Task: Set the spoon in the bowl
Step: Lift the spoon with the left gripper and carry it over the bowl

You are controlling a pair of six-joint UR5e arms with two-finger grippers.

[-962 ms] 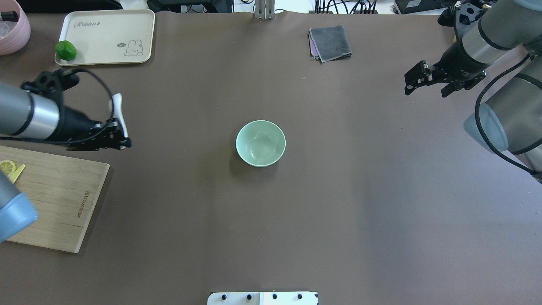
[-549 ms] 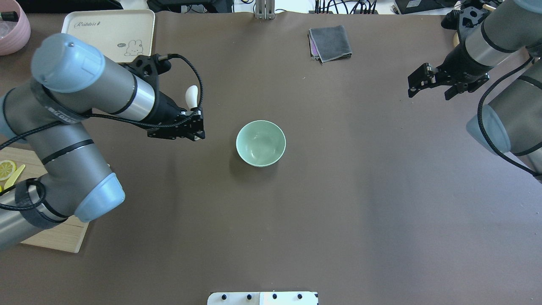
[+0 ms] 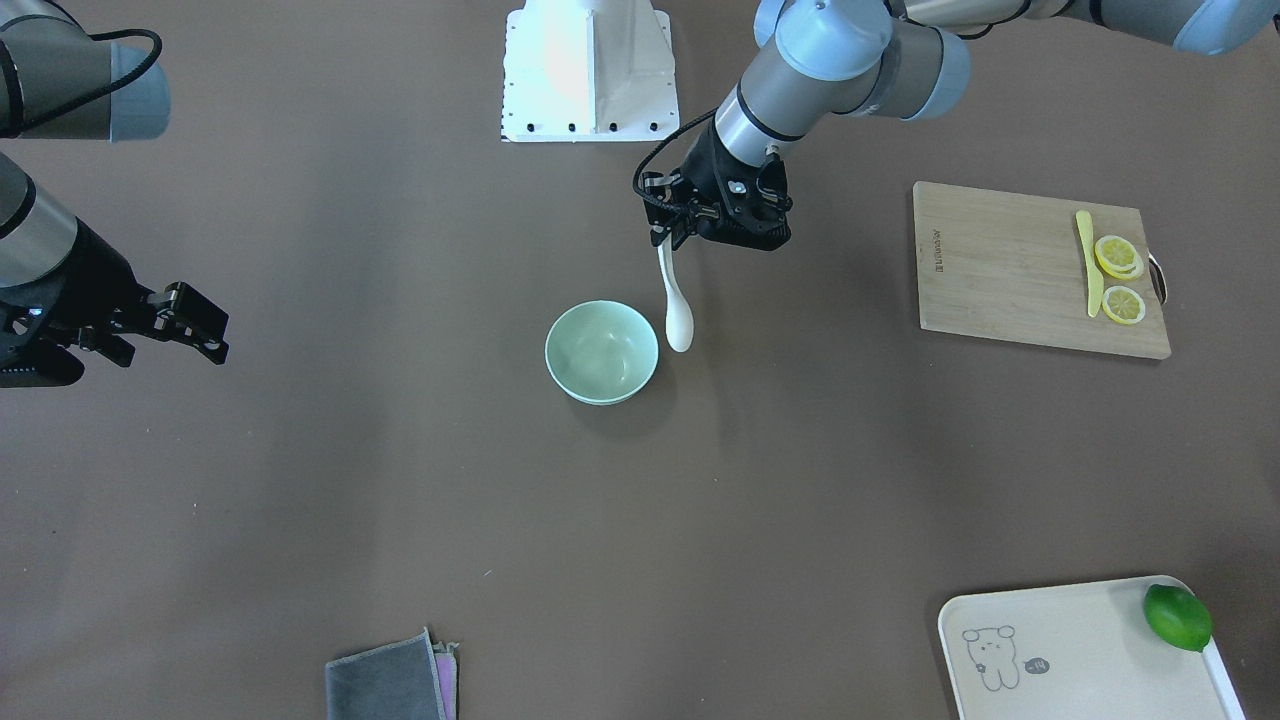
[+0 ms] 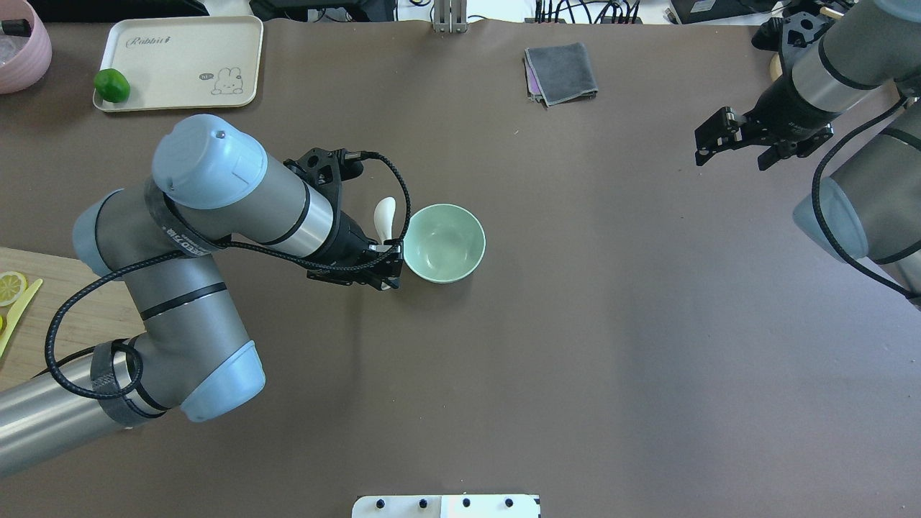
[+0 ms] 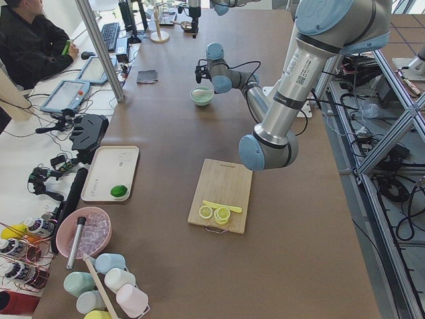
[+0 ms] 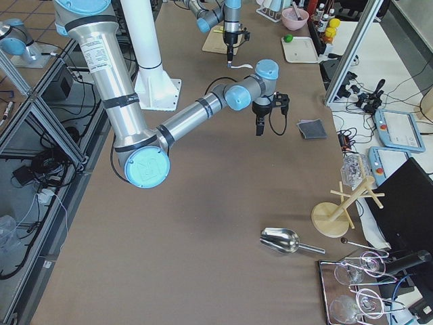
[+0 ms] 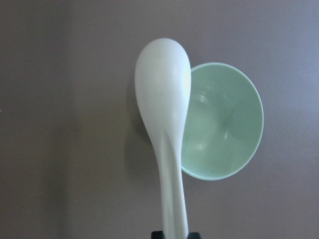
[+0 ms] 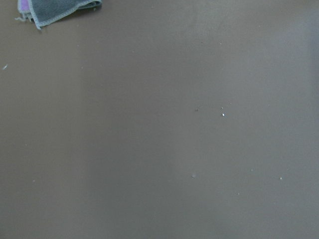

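Observation:
The white spoon (image 4: 385, 215) hangs in the air just beside the left rim of the mint-green bowl (image 4: 444, 243), which stands mid-table. My left gripper (image 4: 387, 272) is shut on the end of the spoon's handle, with the scoop pointing away from me. In the left wrist view the spoon (image 7: 164, 99) overlaps the near edge of the bowl (image 7: 227, 124). In the front-facing view the spoon (image 3: 678, 312) is to the right of the bowl (image 3: 601, 352). My right gripper (image 4: 731, 157) is open and empty over bare table at the far right.
A wooden board (image 3: 1000, 270) with a yellow knife (image 3: 1088, 262) and lemon slices lies on my left. A cream tray (image 4: 180, 61) with a green lime (image 4: 111, 85) and a pink bowl (image 4: 18, 54) are at the back left. A grey cloth (image 4: 561, 72) lies at the back.
My left arm has carried the spoon to the right, from near the wooden board to just beside the bowl's left rim. The right gripper has hardly moved.

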